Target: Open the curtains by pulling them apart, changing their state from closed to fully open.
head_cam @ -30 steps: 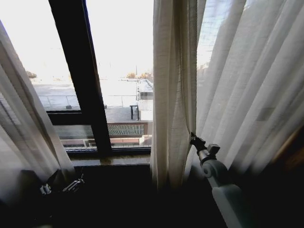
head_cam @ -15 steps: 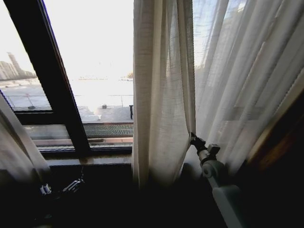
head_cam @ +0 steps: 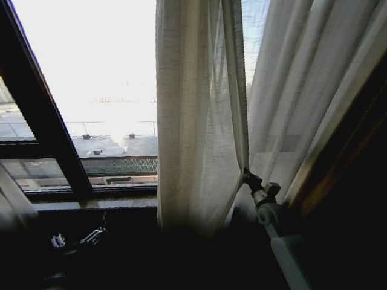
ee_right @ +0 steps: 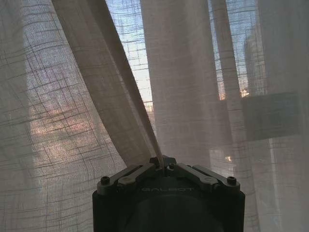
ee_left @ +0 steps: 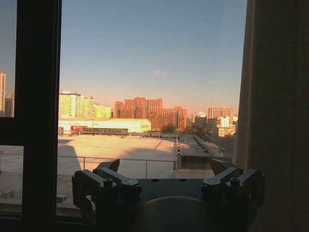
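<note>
The right curtain [head_cam: 199,121] hangs in long pleats from the middle of the window to the right side. My right gripper [head_cam: 245,175] is shut on its inner edge at sill height. The right wrist view shows a fold of the sheer fabric [ee_right: 120,96] running down into the shut right gripper [ee_right: 161,159]. A strip of the left curtain [head_cam: 11,199] shows at the far left. My left gripper [head_cam: 75,238] sits low in the dark under the sill. In its own view the left gripper [ee_left: 164,166] is open, with a curtain edge [ee_left: 277,121] beside it.
A dark window frame bar [head_cam: 42,121] slants across the left of the glass, with the sill [head_cam: 91,204] below it. Dark wood trim [head_cam: 344,157] borders the right curtain. Rooftops and buildings [ee_left: 145,108] lie outside the glass.
The whole picture has shifted left, so the camera has moved to the right. The right gripper keeps its hold on the curtain edge. The left gripper stays low.
</note>
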